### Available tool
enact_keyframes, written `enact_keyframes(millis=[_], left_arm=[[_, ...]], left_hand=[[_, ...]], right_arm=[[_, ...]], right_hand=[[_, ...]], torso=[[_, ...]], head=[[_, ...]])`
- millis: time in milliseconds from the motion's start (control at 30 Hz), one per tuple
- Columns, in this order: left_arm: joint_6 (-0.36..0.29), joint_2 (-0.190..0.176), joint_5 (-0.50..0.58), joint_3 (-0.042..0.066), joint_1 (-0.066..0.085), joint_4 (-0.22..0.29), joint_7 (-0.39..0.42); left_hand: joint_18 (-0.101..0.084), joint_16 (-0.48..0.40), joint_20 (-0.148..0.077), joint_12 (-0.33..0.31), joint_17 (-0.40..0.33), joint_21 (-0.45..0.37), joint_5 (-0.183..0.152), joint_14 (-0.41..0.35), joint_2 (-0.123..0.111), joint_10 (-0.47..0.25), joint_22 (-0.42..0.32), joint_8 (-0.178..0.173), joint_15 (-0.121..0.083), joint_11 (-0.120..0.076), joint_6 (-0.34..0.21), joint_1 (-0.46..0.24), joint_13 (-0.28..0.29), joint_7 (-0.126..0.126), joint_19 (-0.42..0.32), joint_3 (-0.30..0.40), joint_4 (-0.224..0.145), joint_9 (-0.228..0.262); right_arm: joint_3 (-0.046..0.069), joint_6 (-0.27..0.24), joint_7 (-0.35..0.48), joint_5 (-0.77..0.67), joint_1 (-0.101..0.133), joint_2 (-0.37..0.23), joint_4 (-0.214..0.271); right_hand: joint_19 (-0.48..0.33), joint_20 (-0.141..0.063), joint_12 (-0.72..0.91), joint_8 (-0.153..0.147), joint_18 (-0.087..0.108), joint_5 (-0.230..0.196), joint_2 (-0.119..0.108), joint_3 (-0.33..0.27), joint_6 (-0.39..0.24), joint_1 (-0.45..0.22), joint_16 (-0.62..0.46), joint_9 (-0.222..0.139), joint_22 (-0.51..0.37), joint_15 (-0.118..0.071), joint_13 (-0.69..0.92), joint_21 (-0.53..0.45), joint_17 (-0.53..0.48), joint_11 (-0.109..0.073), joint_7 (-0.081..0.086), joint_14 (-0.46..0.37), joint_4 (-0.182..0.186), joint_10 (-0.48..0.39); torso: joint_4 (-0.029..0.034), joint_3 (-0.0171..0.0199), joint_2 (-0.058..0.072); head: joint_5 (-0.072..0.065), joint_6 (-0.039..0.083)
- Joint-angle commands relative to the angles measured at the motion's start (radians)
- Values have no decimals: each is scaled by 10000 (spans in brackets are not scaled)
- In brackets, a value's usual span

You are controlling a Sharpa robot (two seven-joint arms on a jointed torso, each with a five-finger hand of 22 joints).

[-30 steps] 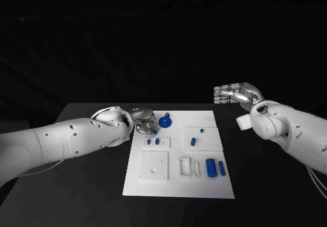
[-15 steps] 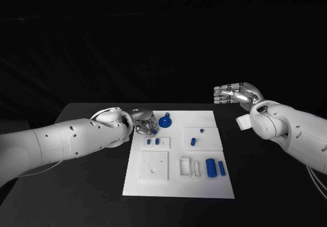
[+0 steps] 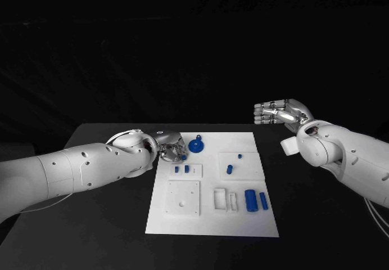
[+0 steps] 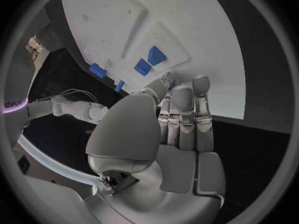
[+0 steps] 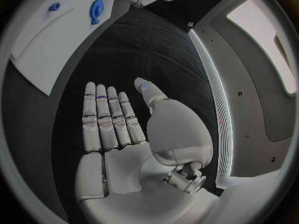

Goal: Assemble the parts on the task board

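Observation:
The white task board lies in the middle of the black table. At its far left stands a round blue part with a knob. My left hand hovers beside it at the board's left edge. In the left wrist view that hand has curled fingers with nothing in them, above two small blue pieces. My right hand is raised off the board's far right; it lies flat and bare in the right wrist view. Two blue cylinders lie at the board's near right.
Two small blue pieces sit in a raised white plate left of centre. A blue peg and an oblong piece sit on the plate to the right. A larger white plate and a slotted holder lie nearer me.
My left arm has shifted slightly, while its hand stays at the board's far left edge. The right hand and the parts have not moved.

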Motion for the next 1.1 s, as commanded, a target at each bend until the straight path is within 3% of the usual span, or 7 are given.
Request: enact_keyframes(millis=[33, 333, 533, 633, 833, 900, 1100], left_arm=[[-267, -1, 108, 4, -4, 13, 71], [-472, -36, 187, 6, -4, -98, 57], [-557, -97, 283, 16, -3, -202, 102], [-574, -156, 348, 35, -2, -278, 112], [-562, -333, 495, 69, 3, -441, 125], [-613, -390, 612, 112, 5, -543, 157], [-1301, -475, 2219, 399, 19, -873, 543]], left_hand=[[89, 9, 38, 25, -13, -48, -193, 15, -107, -22, 176, 6, 26, -45, -448, 42, 2, -44, 40, 93, 21, -16], [82, -18, 35, 29, -28, -77, -141, 31, -199, -36, 182, -3, 28, -26, -1120, 203, 3, -158, 57, 125, 130, -22], [114, -26, 77, 31, -32, -81, -88, 25, -244, -314, 189, -5, 98, 73, -1280, 267, 1, -177, 47, 178, 147, -26], [151, -22, 104, 24, -32, -74, -48, 22, -280, -367, 194, -4, 115, 104, -1273, 318, -3, -164, 43, 228, 134, -26], [213, -9, 142, 28, -32, -22, 2, 16, -289, -381, 207, 11, 140, 129, -1030, 406, 0, -120, 25, 389, 63, -15], [232, -11, 147, 30, -35, 10, 27, 5, -250, -360, 215, 47, 141, 129, -706, 447, 2, -30, 8, 496, 7, 0], [157, -725, 75, 37, -344, -219, 82, -382, -136, 20, 99, 65, 50, 85, 379, 367, 9, 251, -319, 540, -66, 26]], right_arm=[[4, 103, 49, -69, -3, -3, 14], [4, 75, -30, -335, -7, -46, 28], [4, 259, -183, -1077, -28, -120, 79], [5, 370, -266, -1568, -53, -182, 123], [5, 706, -472, -2796, -110, -327, 223], [5, 820, -585, -3462, -145, -387, 302], [5, 749, -943, -5736, -236, -497, 563]], right_hand=[[-54, 2, -30, -7, 131, 19, -62, -25, 21, -34, -66, 5, -16, 53, -16, -13, -16, 25, 32, -90, 9, -59], [-57, -11, -15, -3, 122, -6, -87, -34, 78, 77, -55, 8, -12, 61, -16, -2, -13, 27, 21, -91, -129, -62], [696, -267, -21, 4, 239, -42, -106, 385, 550, 141, 67, 19, 26, -161, -20, 144, 44, -97, -101, 676, -595, 224], [1777, -674, 62, 80, 384, -59, -114, 588, 992, 154, 507, 60, 161, -607, 1, 606, 289, -334, -229, 1832, -803, 826], [3223, -1397, -98, 38, 249, 116, -205, 498, 1513, 298, 1136, 66, 501, -1209, 4, 1463, 982, -658, -401, 3187, -1008, 1659], [3753, -1765, -157, 3, 101, 174, -291, 398, 1694, 372, 1594, 55, 782, -1460, 0, 1969, 1740, -803, -488, 3673, -1018, 1957], [4595, -2263, -149, -17, -7, 159, -507, 938, 1933, 376, 3851, 54, 1900, -1846, 20, 3649, 5040, -964, -627, 3934, -1044, 2306]], torso=[[-3, 2, 1], [-6, 2, 0], [-8, 4, 1], [-12, 5, -1], [-5, 13, -6], [-5, 9, -5], [-17, 6, -11]], head=[[-4, -43], [-18, 1], [-82, -3], [-85, 3], [-107, 35], [-174, 62], [-303, 142]])
